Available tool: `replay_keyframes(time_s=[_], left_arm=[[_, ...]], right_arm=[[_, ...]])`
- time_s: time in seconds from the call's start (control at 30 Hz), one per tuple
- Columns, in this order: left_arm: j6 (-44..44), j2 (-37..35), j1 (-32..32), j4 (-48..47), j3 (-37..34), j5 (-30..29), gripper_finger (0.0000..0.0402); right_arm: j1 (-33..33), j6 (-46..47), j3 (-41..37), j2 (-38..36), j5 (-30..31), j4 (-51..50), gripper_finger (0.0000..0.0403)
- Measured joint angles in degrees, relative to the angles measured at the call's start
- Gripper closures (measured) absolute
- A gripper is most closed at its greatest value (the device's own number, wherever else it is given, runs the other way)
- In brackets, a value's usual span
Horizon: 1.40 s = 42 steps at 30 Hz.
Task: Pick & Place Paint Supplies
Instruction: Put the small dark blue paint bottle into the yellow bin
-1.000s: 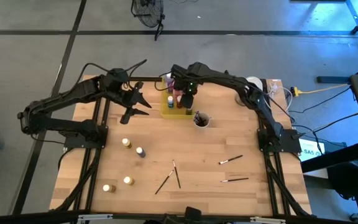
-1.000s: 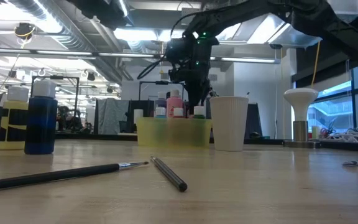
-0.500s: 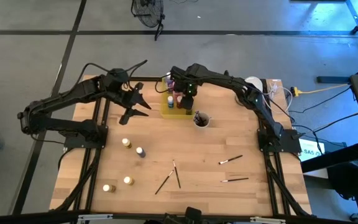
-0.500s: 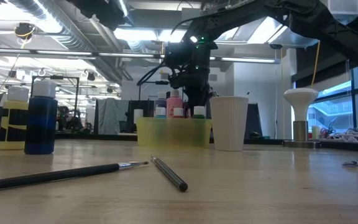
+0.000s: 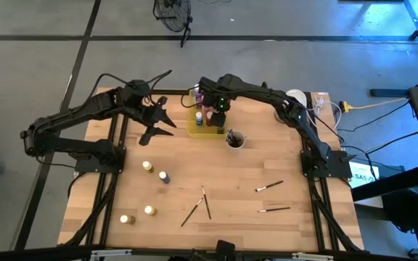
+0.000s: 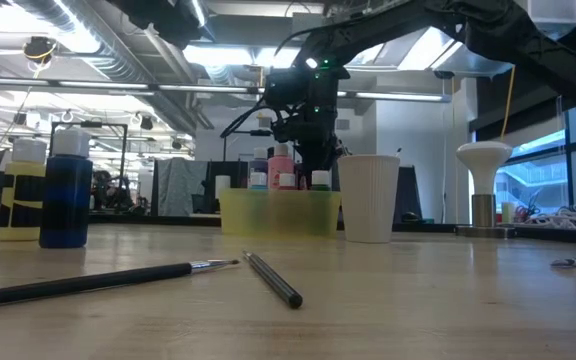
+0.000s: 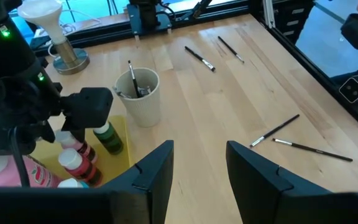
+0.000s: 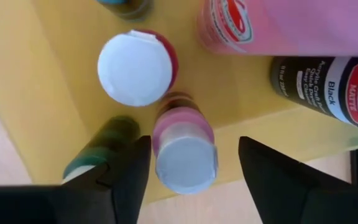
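My right gripper (image 8: 191,180) (image 5: 220,109) points straight down over the translucent yellow tray (image 8: 55,93) (image 5: 197,130) at the table's far middle. It is open, its fingers on either side of a small pink bottle (image 8: 185,155) that stands upright in the tray. Close by in the tray stand a red bottle with a white cap (image 8: 135,67), a green bottle (image 8: 101,149), a black one (image 8: 328,84) and a large pink one (image 8: 291,25). My left gripper (image 7: 197,168) (image 5: 162,123) hovers left of the tray, open, with nothing between its fingers.
A pale cup (image 5: 234,139) with brushes stands right of the tray. Several small bottles (image 5: 164,177) (image 5: 149,210) stand on the table's left half. Loose brushes lie near the front middle (image 5: 192,212) and at the right (image 5: 269,186). A white funnel-shaped stand (image 6: 483,190) is at the far right.
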Motion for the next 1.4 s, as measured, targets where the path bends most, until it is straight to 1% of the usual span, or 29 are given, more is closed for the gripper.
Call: replay_keyframes(time_s=[0.2,0.3,0.47,0.57,0.67,0.77,0.87,0.93,0.97,1.03,1.13,1.2,1.3,1.4], left_arm=[[0.0,0.0,0.0,-0.3,0.0,0.0,0.0258],[0.0,0.0,0.0,-0.4,0.0,0.0,0.0258],[0.0,0.0,0.0,-0.4,0.0,-0.1,0.0258],[0.0,0.0,0.0,-0.6,0.0,-0.1,0.0258],[0.0,0.0,0.0,-0.7,0.0,-0.1,0.0258],[-0.8,0.0,0.0,-0.1,-0.4,0.0,0.0258],[-3.9,0.0,-0.4,1.5,-2.6,0.8,0.0258],[-6.6,0.0,-1.0,3.2,-4.2,0.2,0.0258],[-7.3,0.1,-1.4,3.7,-4.7,-0.4,0.0258],[-7.6,0.6,-2.0,4.9,-5.4,-0.8,0.0258],[-7.6,0.7,-2.5,5.9,-5.6,-0.8,0.0258],[-7.6,0.7,-2.9,6.9,-5.6,-0.2,0.0258],[-8.4,0.5,-3.7,8.7,-5.6,-0.1,0.0258],[-12.8,0.6,-4.7,8.7,-5.6,-0.1,0.0258]], right_arm=[[0.5,-0.7,1.4,-0.9,0.4,-1.4,0.0153],[1.0,-0.6,5.0,-1.3,0.4,-2.7,0.0153],[2.2,-0.4,11.5,-1.5,0.4,-8.1,0.0153],[3.4,-0.2,10.3,-4.6,0.4,-10.3,0.0153],[4.9,1.0,11.4,-7.1,-0.6,-15.5,0.0153],[7.1,1.7,11.1,-9.7,-5.6,-16.4,0.0153],[10.3,2.7,11.1,-12.9,-14.9,-16.3,0.0153],[12.9,2.2,11.1,-15.0,-20.8,-16.4,0.0153],[14.3,1.8,11.1,-15.9,-22.5,-16.4,0.0153],[17.3,0.8,11.1,-17.5,-23.6,-16.4,0.0153],[21.4,0.2,11.1,-19.8,-23.0,-16.4,0.0153],[24.1,1.0,11.1,-20.5,-20.4,-16.4,0.0153],[28.3,3.9,11.0,-20.5,-13.9,-16.4,0.0153],[32.3,9.2,11.0,-20.4,-7.5,-16.4,0.0153]])
